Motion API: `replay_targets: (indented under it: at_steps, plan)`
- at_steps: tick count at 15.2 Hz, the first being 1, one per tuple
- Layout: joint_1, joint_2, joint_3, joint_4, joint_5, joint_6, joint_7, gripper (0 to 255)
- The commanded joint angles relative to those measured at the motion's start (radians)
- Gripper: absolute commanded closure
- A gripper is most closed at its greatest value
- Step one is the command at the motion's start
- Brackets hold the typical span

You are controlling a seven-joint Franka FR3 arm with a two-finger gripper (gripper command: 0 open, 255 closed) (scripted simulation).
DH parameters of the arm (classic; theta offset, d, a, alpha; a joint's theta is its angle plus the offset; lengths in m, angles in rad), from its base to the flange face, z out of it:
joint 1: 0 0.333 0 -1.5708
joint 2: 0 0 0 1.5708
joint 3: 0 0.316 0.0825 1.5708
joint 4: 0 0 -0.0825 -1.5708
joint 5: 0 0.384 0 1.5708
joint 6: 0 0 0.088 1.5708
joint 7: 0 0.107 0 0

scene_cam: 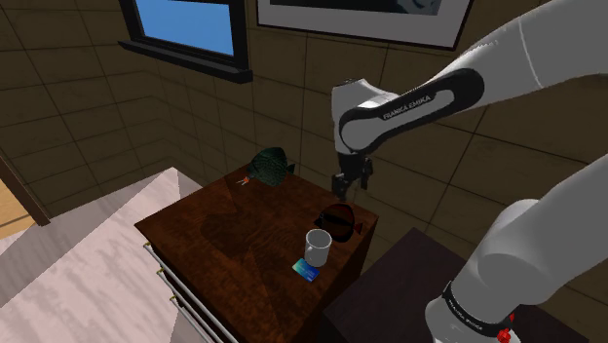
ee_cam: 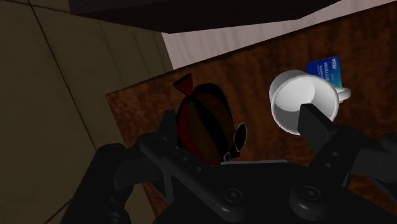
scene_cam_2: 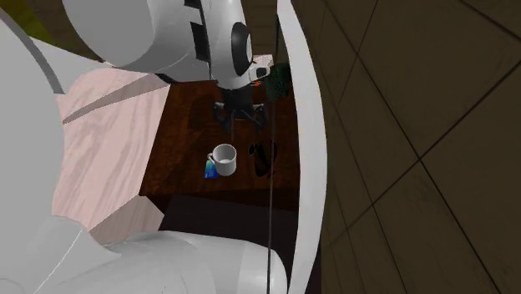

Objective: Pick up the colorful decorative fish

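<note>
The all-black two-finger end effector (scene_cam: 351, 183), fingers spread and empty, hangs just above the dark red-and-black striped decorative fish (scene_cam: 338, 219), which lies by the wall-side edge of the dark wooden desk (scene_cam: 224, 234), near a white mug (scene_cam: 319, 247). An off-centre descent would likely push the low fish aside rather than straddle it. The white arm (scene_cam: 419, 102) reaches across, wrist pointing down.

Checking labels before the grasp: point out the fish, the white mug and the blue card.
fish (ee_cam: 207, 118), wrist view, striped body.
white mug (ee_cam: 294, 95), wrist view, inside wall.
blue card (ee_cam: 324, 69), wrist view, printed face.
</note>
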Motion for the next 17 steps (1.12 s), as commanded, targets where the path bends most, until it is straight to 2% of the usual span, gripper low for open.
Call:
replay_targets:
  at_steps: [1,7,12,17]
  plan:
    - [-0.001,0.079,0.012,0.014,-0.016,0.063,0.030,0]
    - [-0.005,0.330,0.028,0.097,-0.094,0.217,0.125,0]
    - [0.008,0.543,0.017,0.205,-0.174,0.306,0.208,0]
    - [0.014,0.610,0.007,0.218,-0.197,0.356,0.232,0]
